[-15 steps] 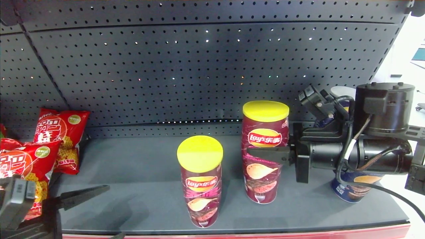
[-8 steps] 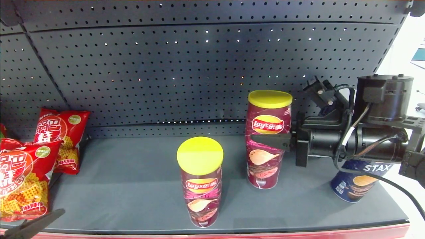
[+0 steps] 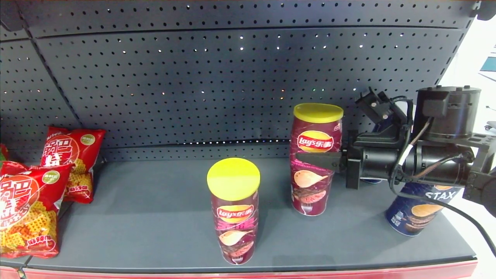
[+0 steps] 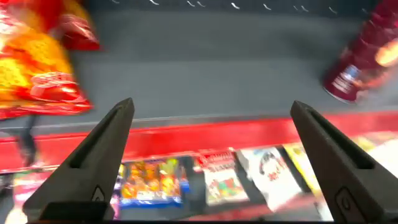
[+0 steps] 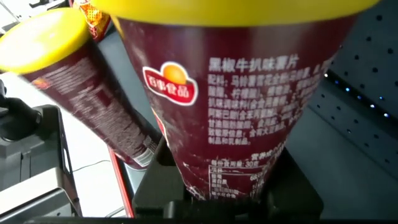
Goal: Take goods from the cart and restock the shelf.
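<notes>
On the grey shelf board (image 3: 155, 217), my right gripper (image 3: 316, 159) is shut on a maroon chip can with a yellow lid (image 3: 314, 182). It holds the can upright by its middle, toward the back right. I cannot tell whether the can's base touches the board. The right wrist view shows the held can (image 5: 236, 118) close up between the right gripper (image 5: 227, 196) fingers. A second, matching can (image 3: 233, 211) (image 5: 74, 87) stands at the front centre. My left gripper (image 4: 211, 155) is open, just outside the shelf's red front edge (image 4: 186, 134).
A blue chip can (image 3: 416, 211) stands at the right end, under my right arm. Red snack bags (image 3: 35, 193) lie at the left end. A perforated back panel (image 3: 232, 85) closes the shelf. Packaged goods (image 4: 211, 180) fill the level below.
My right gripper carried the maroon can toward the back of the shelf and slightly right. My left gripper dropped out of the head view's lower left corner.
</notes>
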Robot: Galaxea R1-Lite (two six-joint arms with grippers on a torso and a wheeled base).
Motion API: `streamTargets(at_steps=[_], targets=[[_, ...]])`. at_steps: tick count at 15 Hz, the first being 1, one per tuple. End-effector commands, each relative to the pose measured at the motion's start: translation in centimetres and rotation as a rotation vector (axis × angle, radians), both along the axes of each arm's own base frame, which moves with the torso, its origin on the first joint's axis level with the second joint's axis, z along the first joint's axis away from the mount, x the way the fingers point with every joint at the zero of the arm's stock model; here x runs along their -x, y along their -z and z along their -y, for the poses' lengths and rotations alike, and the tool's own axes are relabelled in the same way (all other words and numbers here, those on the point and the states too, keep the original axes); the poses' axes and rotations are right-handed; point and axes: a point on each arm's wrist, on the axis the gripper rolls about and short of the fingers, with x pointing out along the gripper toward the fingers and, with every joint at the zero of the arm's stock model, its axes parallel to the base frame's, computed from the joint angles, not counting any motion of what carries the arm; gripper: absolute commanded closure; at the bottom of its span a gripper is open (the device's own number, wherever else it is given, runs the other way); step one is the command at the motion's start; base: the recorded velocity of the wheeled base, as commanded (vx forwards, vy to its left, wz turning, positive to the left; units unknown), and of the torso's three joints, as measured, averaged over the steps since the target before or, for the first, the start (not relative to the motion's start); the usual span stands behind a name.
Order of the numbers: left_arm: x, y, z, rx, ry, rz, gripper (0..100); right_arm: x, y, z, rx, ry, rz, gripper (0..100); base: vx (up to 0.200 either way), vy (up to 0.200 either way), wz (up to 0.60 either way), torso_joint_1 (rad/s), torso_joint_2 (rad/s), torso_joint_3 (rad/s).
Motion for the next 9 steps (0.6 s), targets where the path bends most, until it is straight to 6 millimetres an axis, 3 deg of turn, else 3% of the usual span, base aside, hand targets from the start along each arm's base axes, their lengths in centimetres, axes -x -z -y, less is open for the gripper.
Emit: streamTargets(at_steps=[1,3,6,9], targets=[[-0.2,0.0,0.0,0.003,0.007,-0.024,0,-0.1,0.0,0.0,0.0,-0.001,0.001,100,0.0,0.0,0.0,0.0,0.0,0.0],[-0.1,-0.1,0.1,0.017,0.21,-0.03,0,-0.1,0.0,0.1,0.0,0.004,0.001,100,0.0,0.0,0.0,0.0,0.0,0.0],[0.6,0.1,0.1,0.01,0.229,0.056,0,-0.1,0.0,0.2,0.0,0.009,0.001,100,0.0,0.0,0.0,0.0,0.0,0.0],[0.6,0.2,-0.3,-0.008,0.045,0.071,0,-0.1,0.0,0.3,0.001,0.013,0.0,100,0.0,0.0,0.0,0.0,0.0,0.0]])
